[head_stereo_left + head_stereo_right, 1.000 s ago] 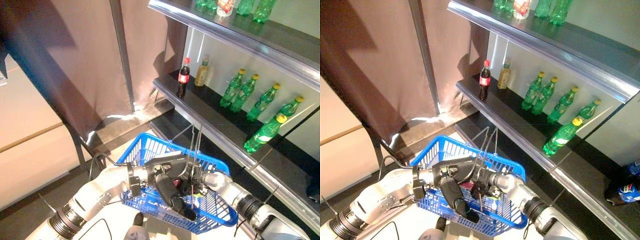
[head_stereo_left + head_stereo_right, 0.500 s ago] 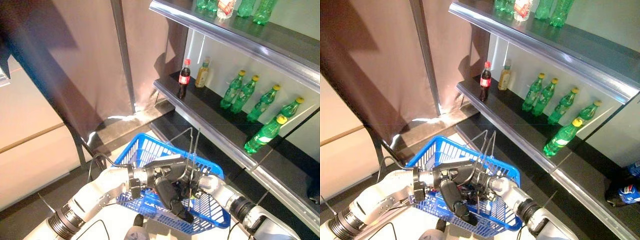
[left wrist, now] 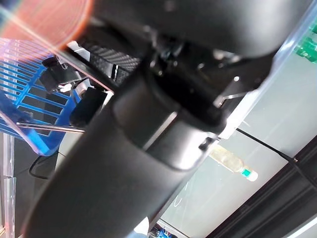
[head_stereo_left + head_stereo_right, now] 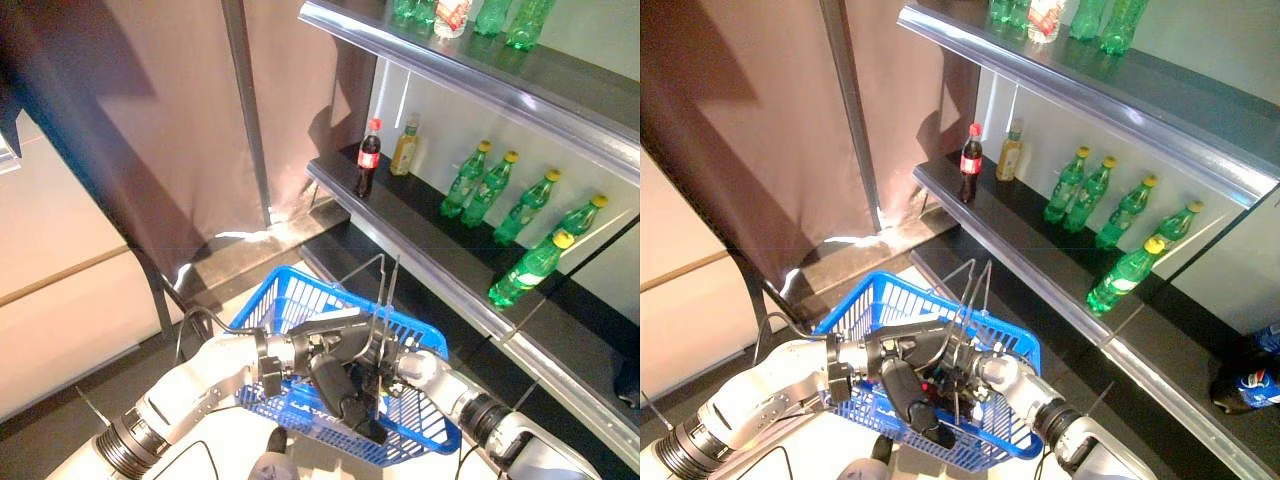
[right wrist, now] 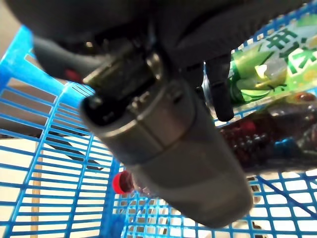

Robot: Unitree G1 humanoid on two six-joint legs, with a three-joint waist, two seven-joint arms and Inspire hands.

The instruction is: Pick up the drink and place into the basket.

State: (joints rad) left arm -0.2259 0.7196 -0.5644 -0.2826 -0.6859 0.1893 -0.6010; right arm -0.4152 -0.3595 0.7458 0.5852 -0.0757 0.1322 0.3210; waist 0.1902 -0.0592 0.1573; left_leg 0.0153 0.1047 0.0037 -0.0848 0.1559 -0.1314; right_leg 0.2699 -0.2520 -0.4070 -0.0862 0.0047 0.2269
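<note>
Inside the blue basket [image 5: 44, 163], the red-capped drink [image 5: 257, 144] lies flat.

Pretty cramped in the lower middle of the frame: the blue basket [image 4: 300, 300] had both hands crowding its mouth, the left hand [image 4: 335, 375] draped over the near rim and the right hand [image 4: 965, 375] reaching inside, with the wire handles [image 4: 383, 290] standing up right between them. Bottles [image 5: 267, 114] already covered part of the basket floor. Only the basket's upper left corner looked open. On the right, the shelf edge [image 4: 440, 270] and the green bottles [image 4: 525, 270] on it boxed that side in
</note>
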